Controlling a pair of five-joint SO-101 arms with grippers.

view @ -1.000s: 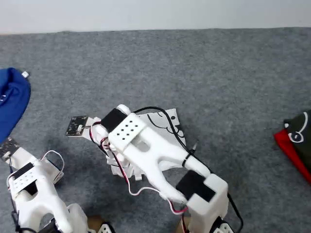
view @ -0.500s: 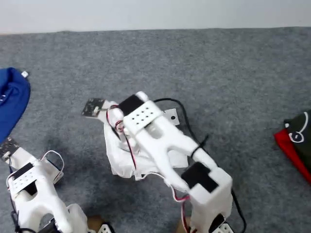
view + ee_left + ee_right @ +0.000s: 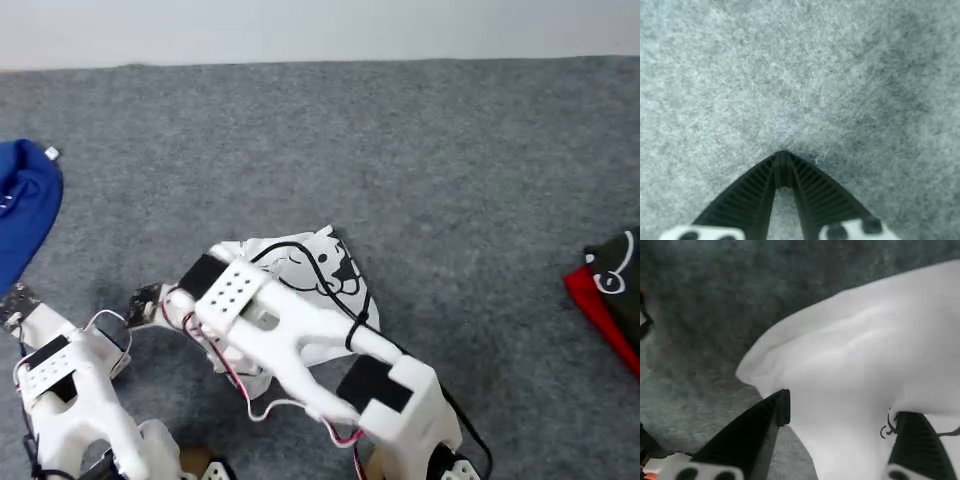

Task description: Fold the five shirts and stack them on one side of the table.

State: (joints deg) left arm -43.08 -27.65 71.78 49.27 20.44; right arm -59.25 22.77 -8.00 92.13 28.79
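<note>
White shirt (image 3: 320, 268): seen from above, crumpled on the grey table (image 3: 450, 150), with the right arm (image 3: 290, 320) stretched across it.
Blue shirt (image 3: 25, 200): well apart from the white shirt, at the table's edge.
Red and dark shirts (image 3: 605, 285): well apart on the white shirt's opposite side, the dark one on the red.
Left arm (image 3: 60, 385): near the white shirt on the blue shirt's side, not touching it.
Left gripper (image 3: 782, 157): in its wrist view, tips pressed together on nothing, over bare table.
Right gripper (image 3: 842, 410): in its wrist view, fingers spread wide, a fold of the white shirt between them.
</note>
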